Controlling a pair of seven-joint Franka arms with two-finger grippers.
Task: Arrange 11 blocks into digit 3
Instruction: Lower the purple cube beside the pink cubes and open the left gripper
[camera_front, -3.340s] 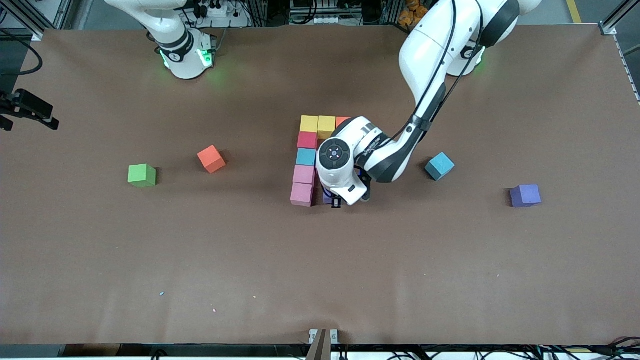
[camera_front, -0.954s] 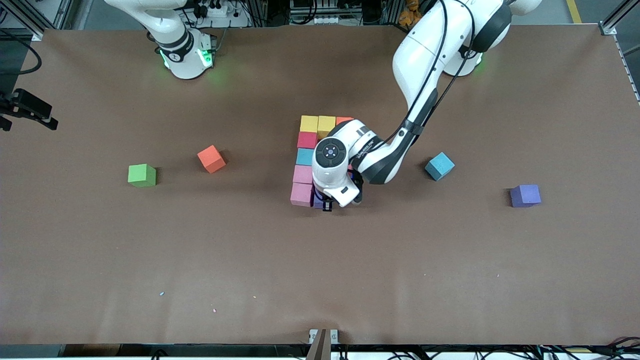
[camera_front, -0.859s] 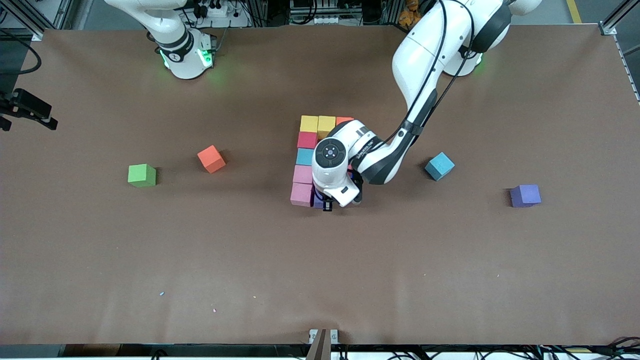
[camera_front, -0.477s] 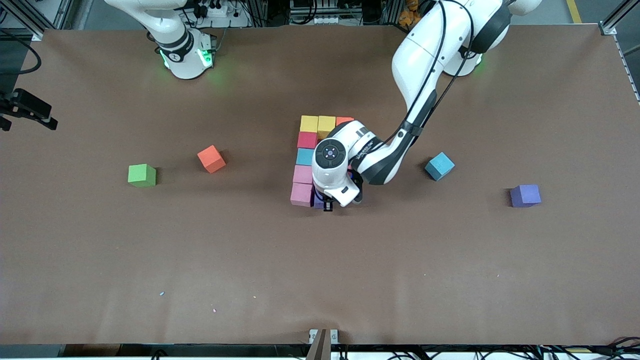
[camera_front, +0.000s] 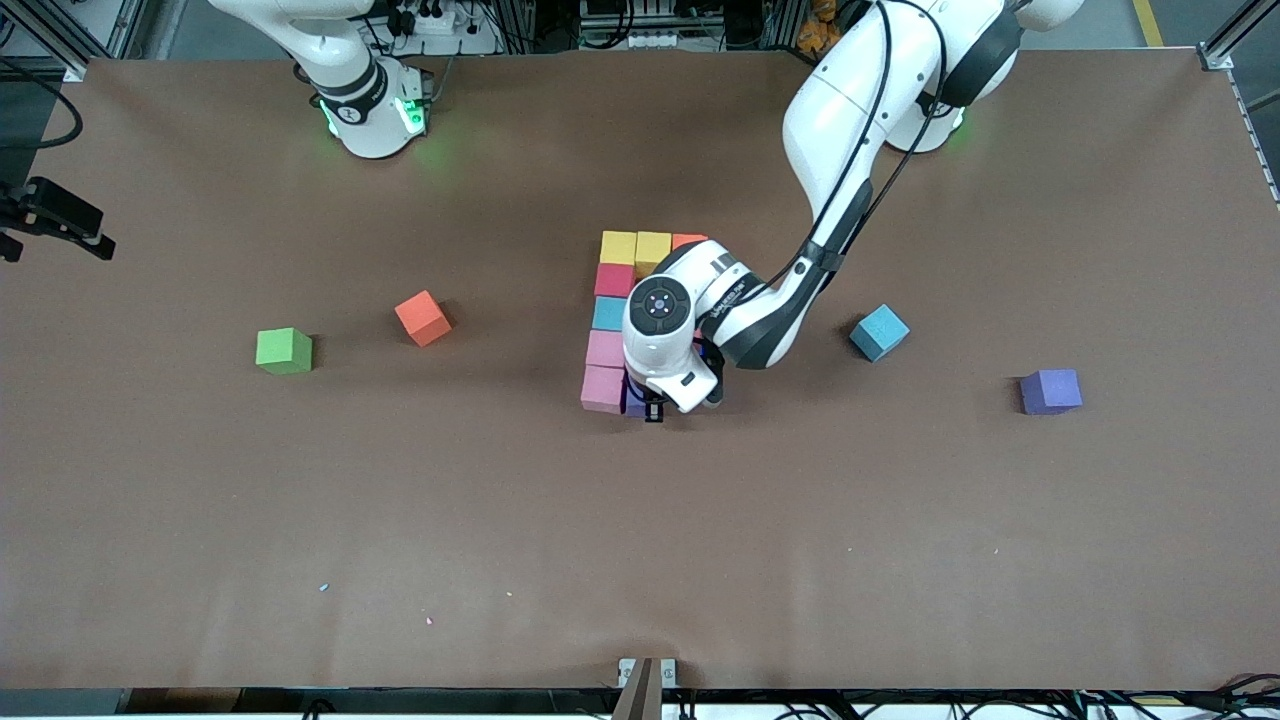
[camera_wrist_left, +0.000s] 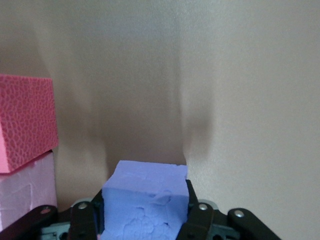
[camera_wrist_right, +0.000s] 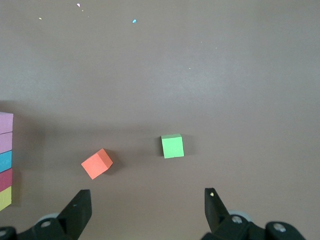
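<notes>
While the left gripper clamps the purple block at lower centre, releasing carelessly could nudge the adjoining pink block; the right gripper waits open.

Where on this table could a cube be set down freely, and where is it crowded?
Free: the bare table nearer the camera than every cube, and between the orange cube and the pink column. Crowded: at that column, where the left gripper holds a purple cube.

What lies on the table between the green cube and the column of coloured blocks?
One orange cube sits between the green cube and the column, seen in the front view.
</notes>
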